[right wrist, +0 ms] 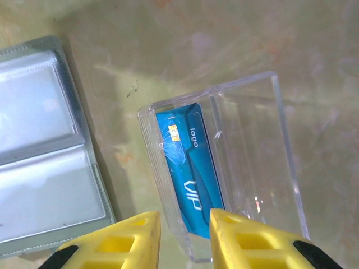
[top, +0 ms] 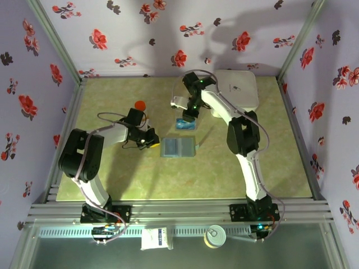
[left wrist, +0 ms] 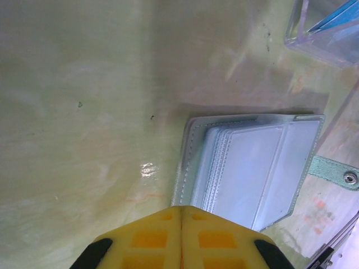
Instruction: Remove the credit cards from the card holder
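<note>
The grey-blue folding card holder lies open and flat near the middle of the pale green desk, its two panels facing up. From above it is a plain two-panel rectangle. My left wrist view adds the stitched rim, the stack of clear sleeves and a green snap strap sticking out from one side of the holder.

Just beyond the holder's far edge sits a clear square plastic box, and in it lies the blue credit card. From above the card is a mere blue patch. My right wrist view shows its gold chip and light lettering, and that it lies along the side of the box nearer the holder.

My right jaws stand apart with nothing between them, yellow fingers over the rim of that box, either side of the card's end; whether they touch the box I cannot tell. My left jaws are pressed together on nothing, yellow fingers just beside the holder's left edge.

Farther beyond the holder, to its right, stands a large white square box. Beyond the holder to its left is a small red-orange thing, too small to make out.
</note>
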`<action>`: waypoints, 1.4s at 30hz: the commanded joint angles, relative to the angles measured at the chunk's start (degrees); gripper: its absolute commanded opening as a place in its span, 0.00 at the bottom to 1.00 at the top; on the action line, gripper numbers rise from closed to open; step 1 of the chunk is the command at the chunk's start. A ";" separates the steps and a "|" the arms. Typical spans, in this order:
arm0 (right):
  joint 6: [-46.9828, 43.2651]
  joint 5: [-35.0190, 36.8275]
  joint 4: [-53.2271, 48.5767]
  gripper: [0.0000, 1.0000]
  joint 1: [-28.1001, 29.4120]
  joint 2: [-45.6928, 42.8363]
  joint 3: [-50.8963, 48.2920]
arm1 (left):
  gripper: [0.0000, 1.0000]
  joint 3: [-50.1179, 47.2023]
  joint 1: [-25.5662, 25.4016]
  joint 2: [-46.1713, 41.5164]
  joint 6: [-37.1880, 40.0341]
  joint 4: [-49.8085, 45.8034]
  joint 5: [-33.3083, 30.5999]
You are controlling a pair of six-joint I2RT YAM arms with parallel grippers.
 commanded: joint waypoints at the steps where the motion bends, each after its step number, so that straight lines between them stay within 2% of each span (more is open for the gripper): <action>1: 13.44 -0.92 11.26 0.29 -0.10 -6.41 -5.56 | 0.06 1.15 0.39 1.83 0.29 0.79 2.04; 10: 45.50 -2.37 30.71 0.19 1.51 -15.52 -24.09 | 0.06 0.42 -0.37 2.67 -0.36 1.78 2.39; 15: 58.53 -2.23 39.72 0.17 3.04 -19.59 -33.85 | 0.06 -0.62 -0.96 2.37 -1.07 2.41 2.39; 21: 68.43 -2.46 47.86 0.14 4.52 -23.46 -41.72 | 0.06 -1.00 -1.73 2.35 -1.47 2.36 2.39; 33: 79.47 -0.61 51.23 0.12 11.68 -23.44 -47.10 | 0.06 -1.37 -2.04 -1.83 -2.19 0.55 -1.41; 42: 88.82 -3.42 53.19 0.12 13.18 -22.19 -50.52 | 0.06 -0.82 -4.02 -2.38 -2.93 0.06 -0.29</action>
